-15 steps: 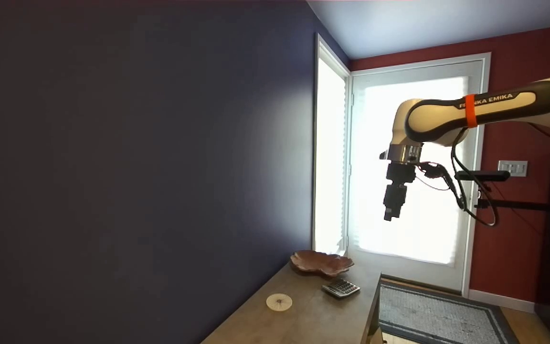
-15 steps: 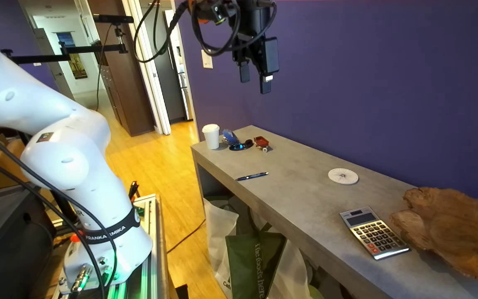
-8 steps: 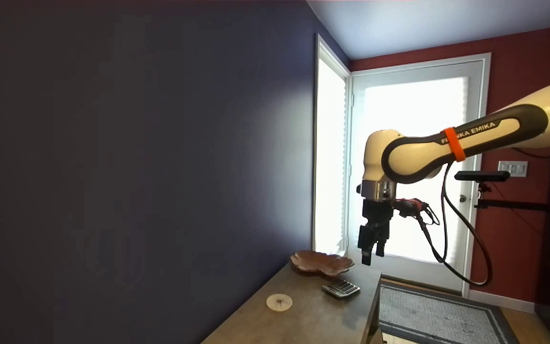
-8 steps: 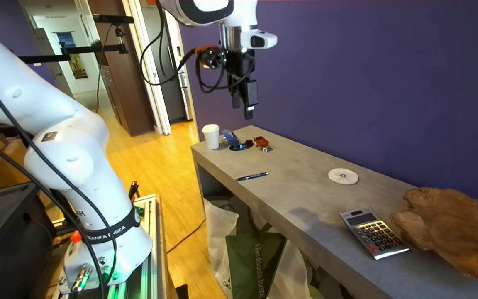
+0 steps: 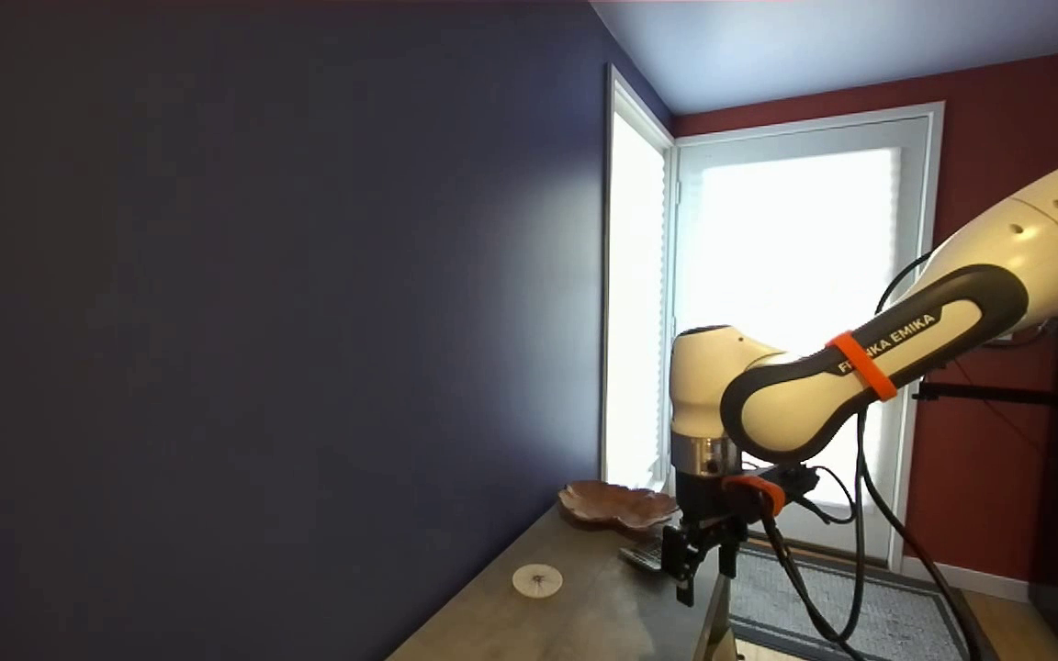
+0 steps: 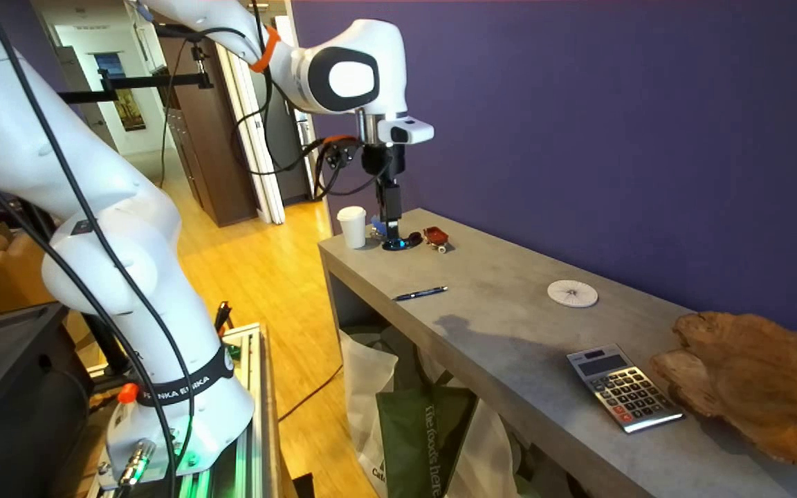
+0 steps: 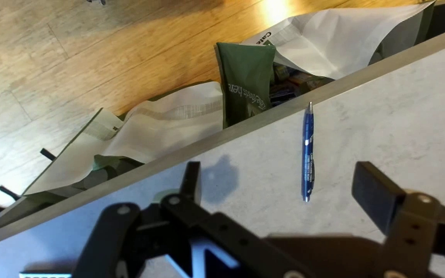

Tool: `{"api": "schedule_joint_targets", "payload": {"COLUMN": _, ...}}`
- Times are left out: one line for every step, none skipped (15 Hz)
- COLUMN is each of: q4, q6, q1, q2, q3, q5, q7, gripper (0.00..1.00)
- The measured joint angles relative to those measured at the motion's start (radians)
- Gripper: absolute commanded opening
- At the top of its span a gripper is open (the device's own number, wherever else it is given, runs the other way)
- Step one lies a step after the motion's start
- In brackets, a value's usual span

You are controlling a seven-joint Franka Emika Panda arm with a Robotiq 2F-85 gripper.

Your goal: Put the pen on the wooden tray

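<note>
The blue pen (image 6: 420, 294) lies flat on the grey tabletop near its front edge. In the wrist view the pen (image 7: 308, 154) shows ahead of and between the fingers, with its tip at the table edge. The reddish-brown wooden tray (image 6: 765, 380) sits at the far end of the table from the cup; it also shows in an exterior view (image 5: 616, 505), with nothing seen in it. My gripper (image 7: 278, 177) is open and empty, pointing down above the table. It shows in both exterior views (image 5: 705, 583) (image 6: 393, 232), apart from the pen.
A calculator (image 6: 623, 387) lies beside the tray, and a white round disc (image 6: 572, 293) lies near the wall. A white cup (image 6: 352, 227), dark glasses (image 6: 402, 242) and a small red toy cart (image 6: 436, 238) stand at the other end. Bags (image 6: 426, 436) stand under the table.
My arm and gripper have come down a long way toward the tabletop. The gripper has also shifted left in both exterior views. The pen and tray have not moved.
</note>
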Motion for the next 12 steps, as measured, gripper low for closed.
{"api": "schedule_joint_targets", "payload": {"q4": -0.006, "q6": 0.017, "q1": 0.002, "q2": 0.025, "q3": 0.019, "q5": -0.008, "q7": 0.030, "gripper": 1.00}}
{"api": "schedule_joint_targets", "payload": {"q4": -0.008, "q6": 0.027, "q1": 0.004, "q2": 0.048, "q3": 0.030, "q5": -0.013, "q7": 0.049, "gripper": 1.00}}
{"api": "schedule_joint_targets", "payload": {"q4": -0.007, "q6": 0.035, "q1": 0.006, "q2": 0.066, "q3": 0.036, "q5": -0.015, "q7": 0.059, "gripper": 1.00}}
{"api": "schedule_joint_targets", "payload": {"q4": -0.006, "q6": 0.039, "q1": 0.007, "q2": 0.077, "q3": 0.036, "q5": -0.015, "q7": 0.062, "gripper": 1.00}}
{"api": "schedule_joint_targets", "payload": {"q4": -0.005, "q6": 0.039, "q1": 0.007, "q2": 0.081, "q3": 0.036, "q5": -0.016, "q7": 0.062, "gripper": 1.00}}
{"api": "schedule_joint_targets", "payload": {"q4": -0.005, "q6": 0.039, "q1": 0.007, "q2": 0.081, "q3": 0.036, "q5": -0.016, "q7": 0.062, "gripper": 1.00}}
{"api": "schedule_joint_targets", "payload": {"q4": -0.005, "q6": 0.039, "q1": 0.007, "q2": 0.081, "q3": 0.036, "q5": -0.016, "q7": 0.062, "gripper": 1.00}}
{"api": "schedule_joint_targets", "payload": {"q4": -0.005, "q6": 0.039, "q1": 0.007, "q2": 0.081, "q3": 0.036, "q5": -0.016, "q7": 0.062, "gripper": 1.00}}
{"api": "schedule_joint_targets", "payload": {"q4": -0.005, "q6": 0.039, "q1": 0.007, "q2": 0.081, "q3": 0.036, "q5": -0.016, "q7": 0.062, "gripper": 1.00}}
{"api": "schedule_joint_targets", "payload": {"q4": -0.005, "q6": 0.039, "q1": 0.007, "q2": 0.081, "q3": 0.036, "q5": -0.016, "q7": 0.062, "gripper": 1.00}}
{"api": "schedule_joint_targets", "payload": {"q4": -0.005, "q6": 0.039, "q1": 0.007, "q2": 0.081, "q3": 0.036, "q5": -0.016, "q7": 0.062, "gripper": 1.00}}
{"api": "schedule_joint_targets", "payload": {"q4": -0.005, "q6": 0.039, "q1": 0.007, "q2": 0.081, "q3": 0.036, "q5": -0.016, "q7": 0.062, "gripper": 1.00}}
